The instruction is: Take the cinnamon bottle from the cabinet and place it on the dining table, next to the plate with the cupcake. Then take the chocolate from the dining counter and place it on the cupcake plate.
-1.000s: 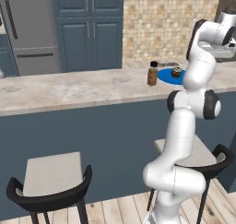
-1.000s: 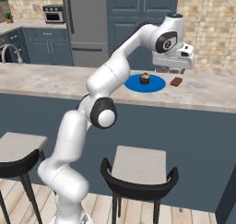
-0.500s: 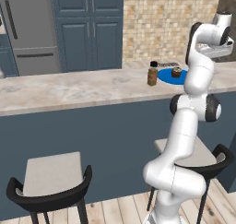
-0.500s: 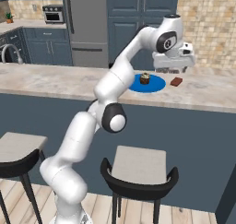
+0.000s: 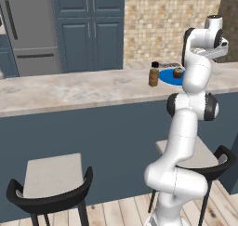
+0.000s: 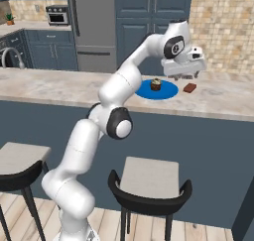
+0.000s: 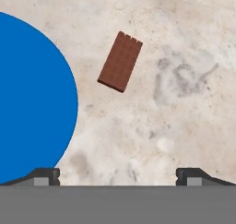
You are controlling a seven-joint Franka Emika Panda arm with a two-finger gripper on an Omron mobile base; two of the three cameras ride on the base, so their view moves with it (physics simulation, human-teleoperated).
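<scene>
Chocolate [image 7: 120, 61] lies flat on the marble counter [image 7: 184, 103], just beside the blue plate [image 7: 32, 98] rim but apart from it; bare counter all round the bar; its long axis runs diagonal in the hand view, upper end tipped right. Gripper [image 7: 118, 177] hovers above, jaws spread wide, holding nothing; cupcake [image 6: 156, 84] sits on the plate, cinnamon bottle [image 5: 153, 76] upright just beside the plate.

In my hand view the blue plate [image 7: 32, 98] is running off the left edge; the arm is hiding part of it in my left base view.
</scene>
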